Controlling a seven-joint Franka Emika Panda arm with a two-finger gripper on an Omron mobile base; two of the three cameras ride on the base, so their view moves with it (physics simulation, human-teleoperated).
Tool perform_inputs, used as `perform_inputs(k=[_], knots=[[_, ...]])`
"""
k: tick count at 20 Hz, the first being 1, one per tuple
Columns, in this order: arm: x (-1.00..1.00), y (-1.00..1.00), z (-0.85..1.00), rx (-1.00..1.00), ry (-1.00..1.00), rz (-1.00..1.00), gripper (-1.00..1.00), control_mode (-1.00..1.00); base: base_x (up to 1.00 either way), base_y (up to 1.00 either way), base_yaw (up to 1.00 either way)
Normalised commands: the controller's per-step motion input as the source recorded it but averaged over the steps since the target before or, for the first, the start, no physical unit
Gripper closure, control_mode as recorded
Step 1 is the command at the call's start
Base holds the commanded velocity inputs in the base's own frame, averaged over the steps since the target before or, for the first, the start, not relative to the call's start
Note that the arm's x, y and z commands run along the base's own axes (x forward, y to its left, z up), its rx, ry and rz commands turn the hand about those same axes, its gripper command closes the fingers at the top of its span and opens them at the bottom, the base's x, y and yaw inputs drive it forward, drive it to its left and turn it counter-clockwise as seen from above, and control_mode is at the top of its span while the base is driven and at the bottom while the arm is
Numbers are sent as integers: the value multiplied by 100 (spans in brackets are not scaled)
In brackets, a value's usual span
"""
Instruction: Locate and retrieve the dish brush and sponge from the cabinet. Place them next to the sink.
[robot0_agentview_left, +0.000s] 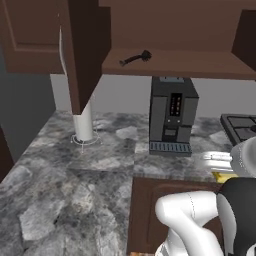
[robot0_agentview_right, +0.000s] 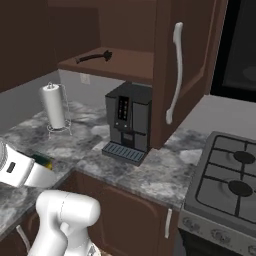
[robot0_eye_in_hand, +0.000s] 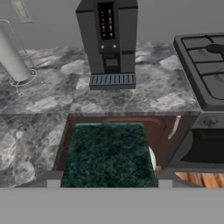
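At the far left of the marbled grey counter (robot0_agentview_right: 150, 175) stands a paper towel roll (robot0_agentview_right: 53, 106) on a wire holder, close under the open wall cabinet (robot0_agentview_right: 190, 60). On the cabinet's flat shelf lies the dish brush (robot0_agentview_left: 136, 58), all black, its thin handle pointing left and its round head to the right in the left base view (it lies alone on the shelf, well above the counter). Below the shelf, right of the towel roll, a dark coffee machine (robot0_agentview_right: 128, 122) sits on the counter with its drip grate facing forward. In the hand view the sponge (robot0_eye_in_hand: 108, 155) shows its dark green scouring face, sitting between the gripper (robot0_eye_in_hand: 105, 183) fingers; the jaws stand fairly wide and are closed on it, out in front of the counter's edge over the lower brown cabinet door (robot0_eye_in_hand: 159, 131). In the right base view a sliver of the sponge's yellow and green shows just past the white hand at the left edge. Furthest right is the stove (robot0_agentview_right: 227, 185) with its black burner grates, butted against the counter.
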Motion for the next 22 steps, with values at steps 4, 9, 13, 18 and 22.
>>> perform_inputs(k=[4, 9, 13, 18, 22], knots=[[0, 0, 0, 0, 0, 0, 100, 100, -100, 76, 3], [0, 0, 0, 0, 0, 0, 100, 100, -81, 58, 4], [0, 0, 0, 0, 0, 0, 100, 100, -2, 22, 3], [0, 0, 0, 0, 0, 0, 100, 100, -20, 49, 37], [0, 0, 0, 0, 0, 0, 100, 100, -1, 17, 50]])
